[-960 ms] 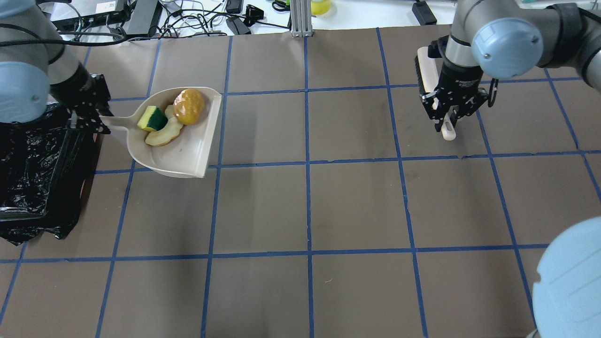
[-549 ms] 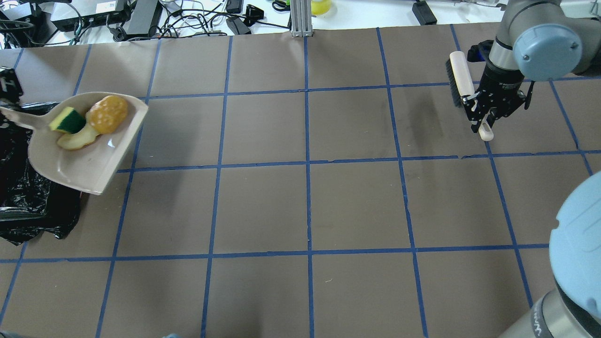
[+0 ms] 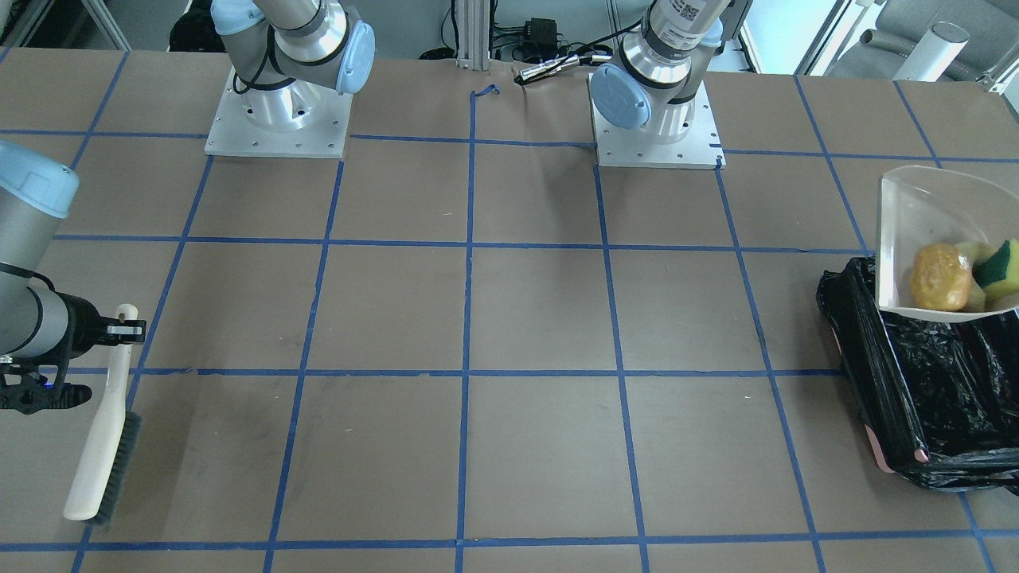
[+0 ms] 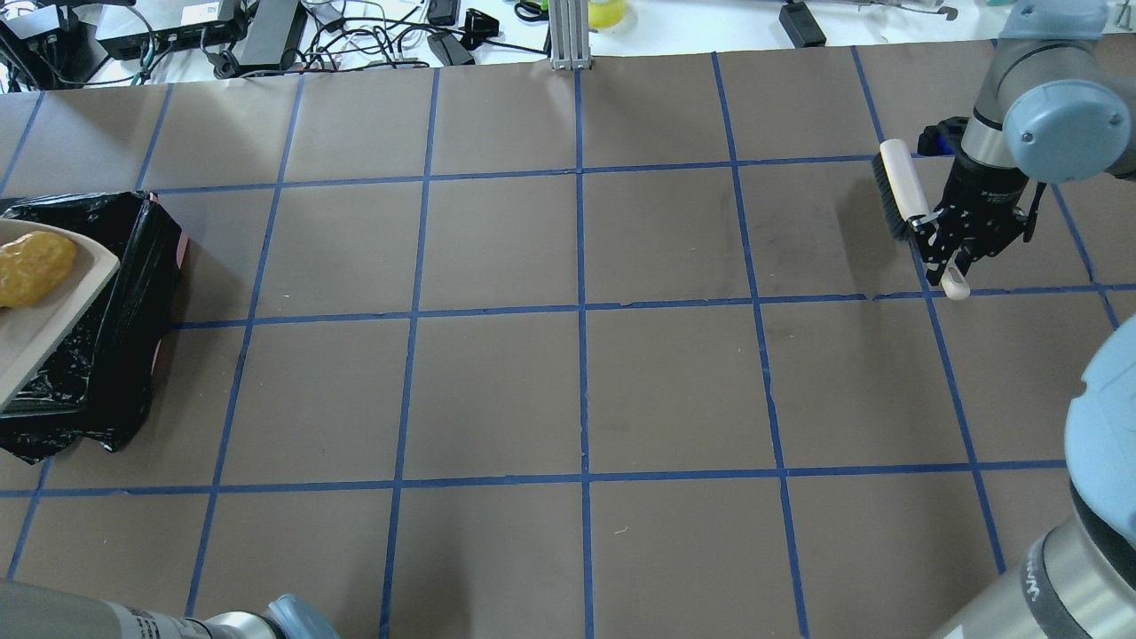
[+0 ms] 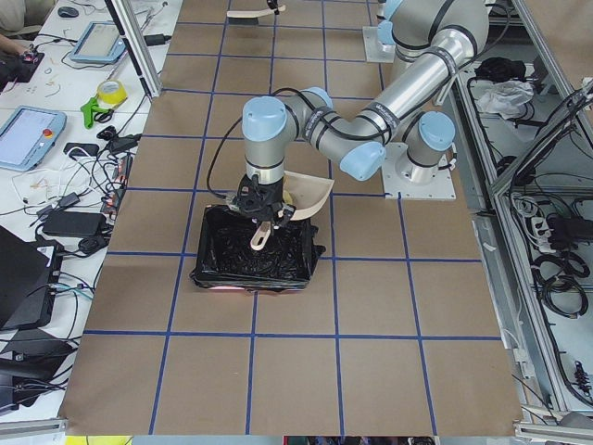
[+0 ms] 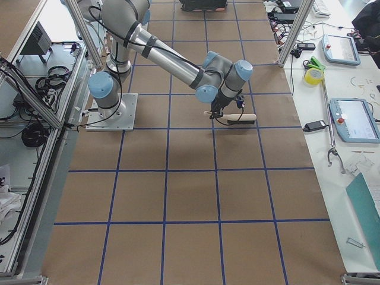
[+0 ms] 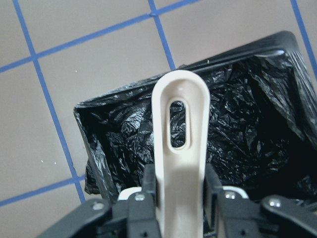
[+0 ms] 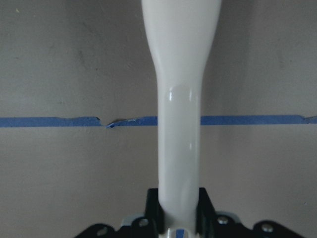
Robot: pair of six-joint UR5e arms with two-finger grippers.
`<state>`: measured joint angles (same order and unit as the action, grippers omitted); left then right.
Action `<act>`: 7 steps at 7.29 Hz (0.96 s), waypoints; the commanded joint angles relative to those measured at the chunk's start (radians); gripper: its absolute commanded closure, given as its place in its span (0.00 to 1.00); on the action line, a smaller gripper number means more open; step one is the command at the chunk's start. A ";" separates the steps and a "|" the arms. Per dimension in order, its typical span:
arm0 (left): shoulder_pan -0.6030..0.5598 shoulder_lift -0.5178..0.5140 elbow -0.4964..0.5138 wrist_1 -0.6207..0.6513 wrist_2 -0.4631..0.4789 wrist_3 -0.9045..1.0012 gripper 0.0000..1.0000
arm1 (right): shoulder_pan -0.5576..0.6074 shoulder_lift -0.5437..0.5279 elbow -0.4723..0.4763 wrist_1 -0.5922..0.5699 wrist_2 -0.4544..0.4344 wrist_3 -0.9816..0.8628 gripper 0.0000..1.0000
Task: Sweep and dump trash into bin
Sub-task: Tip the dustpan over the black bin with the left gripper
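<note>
My left gripper [image 7: 179, 191] is shut on the beige dustpan's handle [image 7: 178, 124], above the bin [image 7: 247, 124]. The dustpan [image 3: 923, 207] hangs over the bin's [image 3: 931, 382] robot-side edge. In it lie the orange-yellow lump [image 3: 939, 276], the cream slice [image 3: 966, 253] and the yellow-green sponge [image 3: 999, 267]. The overhead view shows only the pan's edge [image 4: 53, 306] and the lump [image 4: 31, 266] at the far left. My right gripper [image 4: 954, 257] is shut on the beige brush [image 4: 901, 191], held low over the table at the far right.
The bin's pink body [image 3: 884, 454] shows at a corner under the black bag. Brown table paper with blue tape lines [image 4: 581, 311] lies between the arms. Cables and boxes [image 4: 222, 27] lie beyond the table's far edge. Both arm bases [image 3: 279, 119] stand at the robot side.
My left arm has carried the loaded dustpan leftwards from the table to over the bin. My right arm has moved the brush further right and a little nearer.
</note>
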<state>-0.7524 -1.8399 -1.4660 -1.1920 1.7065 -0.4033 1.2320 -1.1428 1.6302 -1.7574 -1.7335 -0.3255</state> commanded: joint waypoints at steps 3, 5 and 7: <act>0.015 -0.114 0.009 0.360 0.035 0.189 1.00 | -0.003 0.012 0.007 0.001 -0.031 -0.029 0.98; 0.015 -0.127 0.004 0.509 0.041 0.233 1.00 | -0.003 0.023 0.007 0.001 -0.031 -0.027 0.53; -0.007 -0.115 -0.022 0.601 0.065 0.251 1.00 | -0.003 0.032 0.005 -0.002 -0.028 -0.023 0.45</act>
<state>-0.7473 -1.9625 -1.4692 -0.6496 1.7627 -0.1654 1.2287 -1.1157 1.6365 -1.7570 -1.7632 -0.3510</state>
